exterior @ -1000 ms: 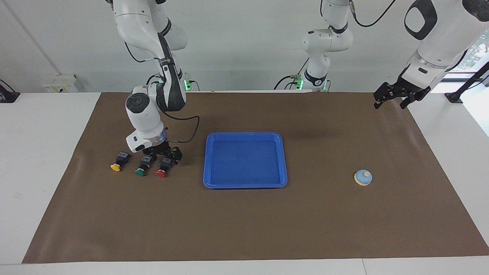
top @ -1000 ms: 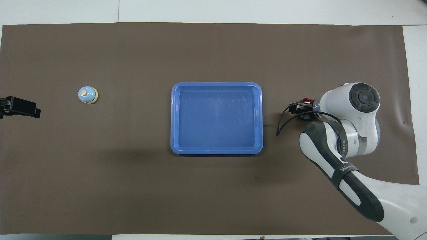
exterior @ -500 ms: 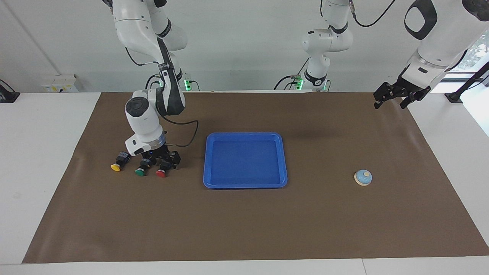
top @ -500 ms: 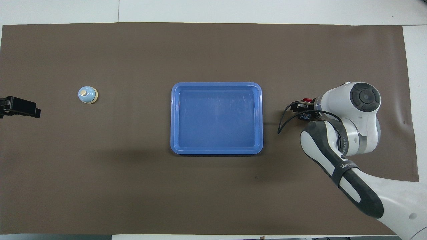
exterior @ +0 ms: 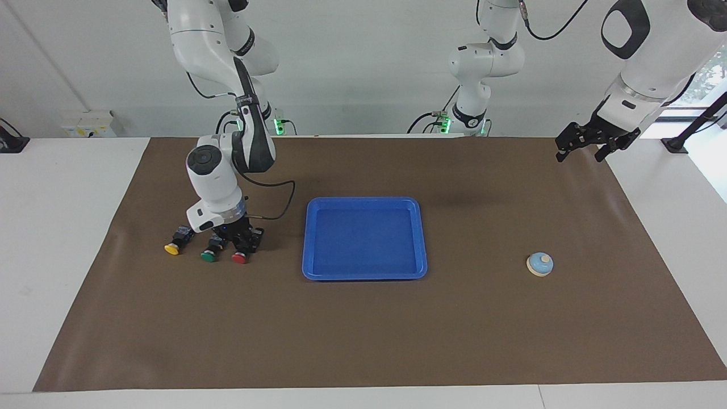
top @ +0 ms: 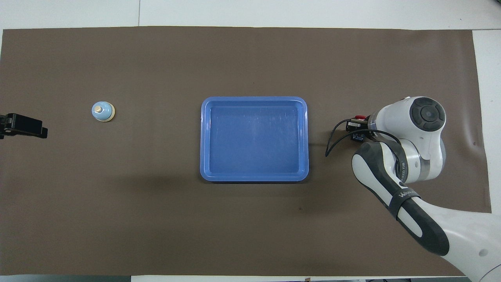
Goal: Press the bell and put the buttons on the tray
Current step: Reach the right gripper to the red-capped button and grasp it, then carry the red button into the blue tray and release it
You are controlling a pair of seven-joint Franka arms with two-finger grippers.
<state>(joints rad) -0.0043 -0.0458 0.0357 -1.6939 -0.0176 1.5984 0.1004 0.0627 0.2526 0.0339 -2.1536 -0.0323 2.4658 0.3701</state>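
Three buttons lie in a row toward the right arm's end of the mat: yellow (exterior: 171, 248), green (exterior: 208, 257) and red (exterior: 239, 258). My right gripper (exterior: 244, 241) is down at the mat, shut on the red button's black body. From overhead only the red cap (top: 359, 117) peeks out beside the right gripper (top: 358, 127); the arm hides the other two. The blue tray (exterior: 363, 201) (top: 254, 99) sits mid-mat with nothing in it. The bell (exterior: 539, 264) (top: 103, 111) stands toward the left arm's end. My left gripper (exterior: 580, 149) (top: 39, 131) waits open above the mat's edge.
A brown mat (exterior: 363, 329) covers most of the white table. A black cable (exterior: 278, 199) loops from the right wrist between the buttons and the tray. A third white arm (exterior: 483, 62) stands at the robots' end of the table.
My right gripper has sunk slightly and its fingers have shut around the red button's body. The buttons, tray, bell and left arm have stayed put.
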